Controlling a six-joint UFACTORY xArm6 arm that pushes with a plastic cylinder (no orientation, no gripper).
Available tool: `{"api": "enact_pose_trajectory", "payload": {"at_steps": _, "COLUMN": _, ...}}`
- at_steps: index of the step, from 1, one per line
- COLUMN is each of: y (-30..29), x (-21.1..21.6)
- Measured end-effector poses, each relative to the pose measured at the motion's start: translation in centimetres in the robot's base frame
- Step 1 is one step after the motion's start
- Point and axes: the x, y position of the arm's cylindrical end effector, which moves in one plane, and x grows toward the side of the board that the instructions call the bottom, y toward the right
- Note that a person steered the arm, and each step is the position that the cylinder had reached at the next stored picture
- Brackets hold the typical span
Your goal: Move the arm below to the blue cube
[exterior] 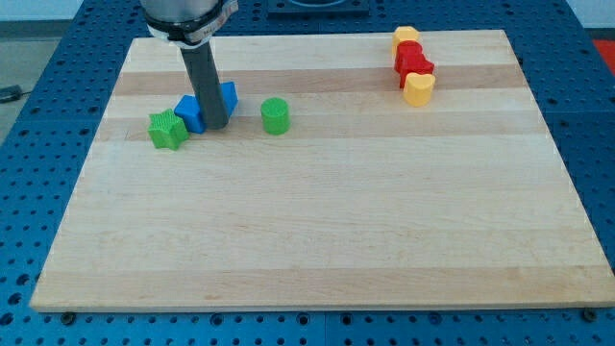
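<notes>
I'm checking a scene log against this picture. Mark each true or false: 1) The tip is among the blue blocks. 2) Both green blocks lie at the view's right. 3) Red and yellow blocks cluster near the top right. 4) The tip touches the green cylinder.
1) True: my tip sits beside the blue cube.
2) False: the green star and green cylinder lie left.
3) True: red blocks, yellow heart.
4) False: they are apart.

rod: its upper part is cut off by the view's top edge.
blue blocks [191,112]: partly hidden behind the rod, so their shapes cannot be fully made out.
</notes>
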Motion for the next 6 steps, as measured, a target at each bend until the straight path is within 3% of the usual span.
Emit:
{"api": "enact_pose_trajectory", "payload": {"at_steps": 2, "y": -0.8, "x": 4.7}}
{"api": "enact_pose_trajectory", "payload": {"at_steps": 4, "y": -5.4, "x": 4.1}}
{"api": "enact_pose_trajectory", "payload": {"at_steps": 6, "y": -4.0, "x": 5.3}}
